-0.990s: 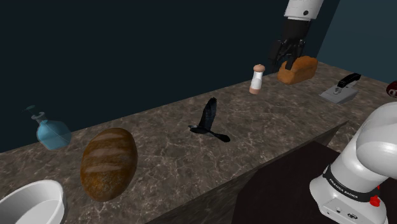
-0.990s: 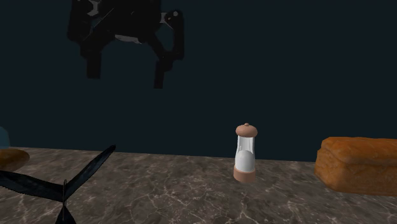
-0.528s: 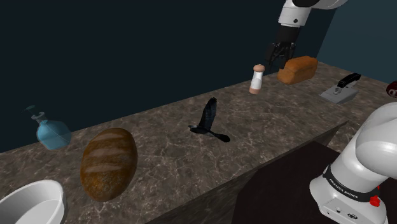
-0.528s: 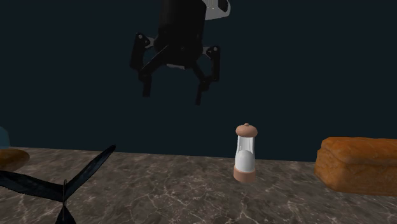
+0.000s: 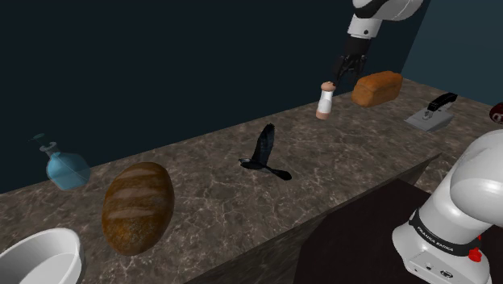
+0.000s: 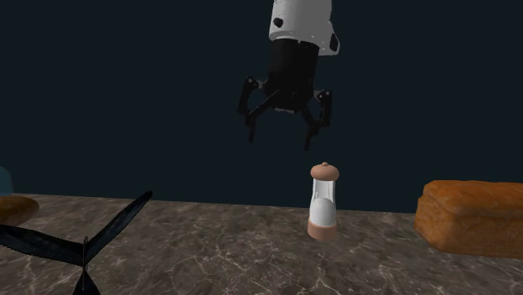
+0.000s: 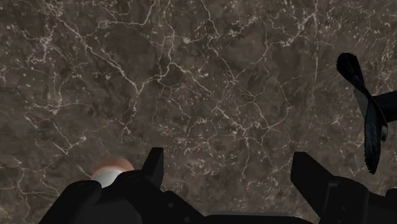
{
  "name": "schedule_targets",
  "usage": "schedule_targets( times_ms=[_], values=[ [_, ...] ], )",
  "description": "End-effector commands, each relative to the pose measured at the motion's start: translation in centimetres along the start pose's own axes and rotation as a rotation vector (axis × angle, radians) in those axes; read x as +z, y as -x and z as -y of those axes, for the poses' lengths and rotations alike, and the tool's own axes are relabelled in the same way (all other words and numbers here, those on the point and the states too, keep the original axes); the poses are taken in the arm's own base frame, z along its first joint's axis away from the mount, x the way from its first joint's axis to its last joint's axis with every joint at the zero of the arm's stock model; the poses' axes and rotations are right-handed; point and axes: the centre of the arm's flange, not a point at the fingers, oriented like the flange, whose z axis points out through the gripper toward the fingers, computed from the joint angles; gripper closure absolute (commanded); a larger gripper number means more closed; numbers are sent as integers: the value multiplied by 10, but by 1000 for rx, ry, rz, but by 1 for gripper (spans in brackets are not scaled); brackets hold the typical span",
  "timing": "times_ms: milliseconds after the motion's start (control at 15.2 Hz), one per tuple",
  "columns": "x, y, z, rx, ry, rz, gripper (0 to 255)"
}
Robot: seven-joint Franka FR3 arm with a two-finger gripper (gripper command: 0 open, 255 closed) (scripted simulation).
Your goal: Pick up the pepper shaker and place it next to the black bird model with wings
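Fingers (image 7: 312, 181) stand wide apart and hold nothing; bare marbled tabletop (image 7: 191, 76) shows through the gap in the wrist view. In the second exterior view the fingers (image 6: 312, 132) hang in the air above the pepper shaker (image 6: 323, 201), set slightly toward that view's left. Clear space separates the nearer fingertip from the shaker's cap. No contact.

Tabletop contents, shoulder view, left to right:

- White bowl (image 5: 40, 256) at the near left corner, cut off by the picture's edge.
- Blue bottle (image 5: 66, 168), upright at the back edge against the dark wall (image 5: 161, 64).
- Round brown loaf (image 5: 137, 206), lying near the bowl and in front of the bottle.
- Black bird model (image 5: 264, 152), wings raised, about mid-tabletop, well apart from the loaf.
- Pepper shaker (image 5: 326, 100), white body with tan cap and base, upright near the back edge. It stands to the right of the bird model and well apart from it. The fingers show above it, slightly to its right.
- Block of orange-brown bread (image 5: 377, 87), near the shaker on its right.
- Grey item with a black top (image 5: 431, 113); its kind cannot be told.
- White arm (image 5: 451, 218) at the lower right.

In the wrist view the shaker's tan base (image 7: 111, 170) shows against the outer side of one finger, not between the pair. The bird model (image 7: 369, 121) lies beyond the other finger.
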Motion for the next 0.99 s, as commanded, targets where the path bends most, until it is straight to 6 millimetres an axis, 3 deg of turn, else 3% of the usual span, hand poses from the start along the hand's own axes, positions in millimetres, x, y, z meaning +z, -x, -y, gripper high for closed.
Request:
schedule_targets(
  times_ms=[0,924],
  values=[
    [6,-18,-19,-6,1,-5,0],
    [42,-138,-149,-38,-3,-38,0]
  ],
)
